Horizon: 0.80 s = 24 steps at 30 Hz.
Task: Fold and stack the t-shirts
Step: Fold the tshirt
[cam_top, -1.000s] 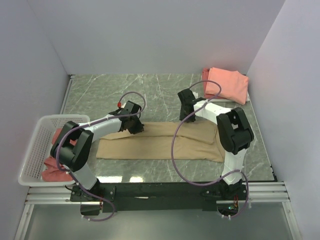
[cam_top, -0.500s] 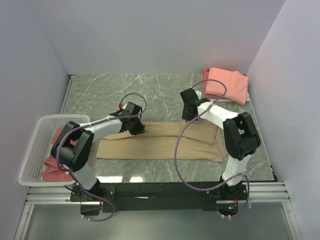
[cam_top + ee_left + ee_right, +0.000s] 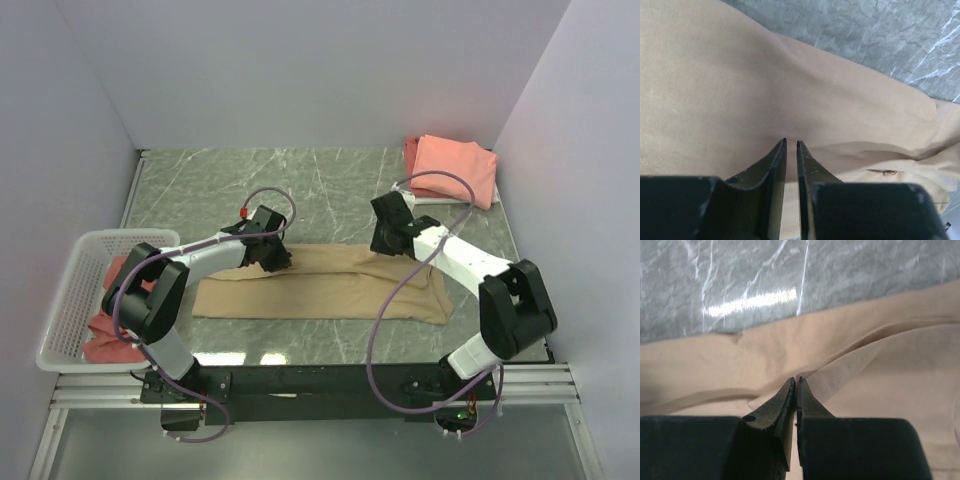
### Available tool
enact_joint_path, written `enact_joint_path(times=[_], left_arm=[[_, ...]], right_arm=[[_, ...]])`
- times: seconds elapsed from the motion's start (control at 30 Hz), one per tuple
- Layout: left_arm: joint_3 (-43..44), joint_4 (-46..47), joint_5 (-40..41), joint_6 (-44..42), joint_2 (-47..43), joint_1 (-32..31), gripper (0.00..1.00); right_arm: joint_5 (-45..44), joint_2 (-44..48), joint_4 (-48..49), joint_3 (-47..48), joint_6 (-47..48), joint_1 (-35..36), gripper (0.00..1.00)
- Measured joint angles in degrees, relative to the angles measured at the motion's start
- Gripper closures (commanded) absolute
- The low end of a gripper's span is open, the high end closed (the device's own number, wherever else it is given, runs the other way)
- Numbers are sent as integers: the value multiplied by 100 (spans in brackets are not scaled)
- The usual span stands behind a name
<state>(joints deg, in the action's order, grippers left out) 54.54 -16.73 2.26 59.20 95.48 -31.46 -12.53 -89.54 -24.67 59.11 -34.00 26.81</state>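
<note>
White mesh basket (image 3: 62,300) at the table's (image 3: 200,190) left edge holds reddish shirts (image 3: 100,340). The left gripper (image 3: 791,141) rests nearly shut on the tan t-shirt (image 3: 320,292), and the right gripper (image 3: 795,379) is pressed shut on a fold edge. Bare marble lies beyond. A folded salmon t-shirt (image 3: 455,165) fills the far right corner.

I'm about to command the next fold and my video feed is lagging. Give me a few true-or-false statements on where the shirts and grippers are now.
1. The tan t-shirt lies on the table between the two arms. True.
2. The right gripper stands wide open. False: its jaws are closed at a fold of the tan t-shirt.
3. A folded salmon-pink t-shirt sits in the far right corner. True.
4. The white basket is empty. False: pink-red shirts lie in it.
5. The left gripper hangs over the white basket. False: it is down on the tan t-shirt.
</note>
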Motion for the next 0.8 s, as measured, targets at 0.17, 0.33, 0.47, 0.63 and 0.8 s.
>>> enact_joint_path(times=[0.17, 0.33, 0.47, 0.63, 0.8], left_arm=[[0, 20, -11, 0, 0, -22, 81], [0, 24, -37, -2, 0, -31, 81], [-4, 57, -68, -4, 0, -50, 80], [-15, 142, -96, -28, 0, -85, 77], [-15, 348, -278, -221, 0, -146, 70]], right_arm=[[-11, 640, 63, -490, -197, 195, 96], [-46, 1309, 149, -1067, -459, 435, 96], [-122, 1875, 225, -1602, -752, 614, 96], [-136, 2398, 544, -2295, -1106, 857, 69], [2, 2686, 730, -2656, -1226, 984, 50]])
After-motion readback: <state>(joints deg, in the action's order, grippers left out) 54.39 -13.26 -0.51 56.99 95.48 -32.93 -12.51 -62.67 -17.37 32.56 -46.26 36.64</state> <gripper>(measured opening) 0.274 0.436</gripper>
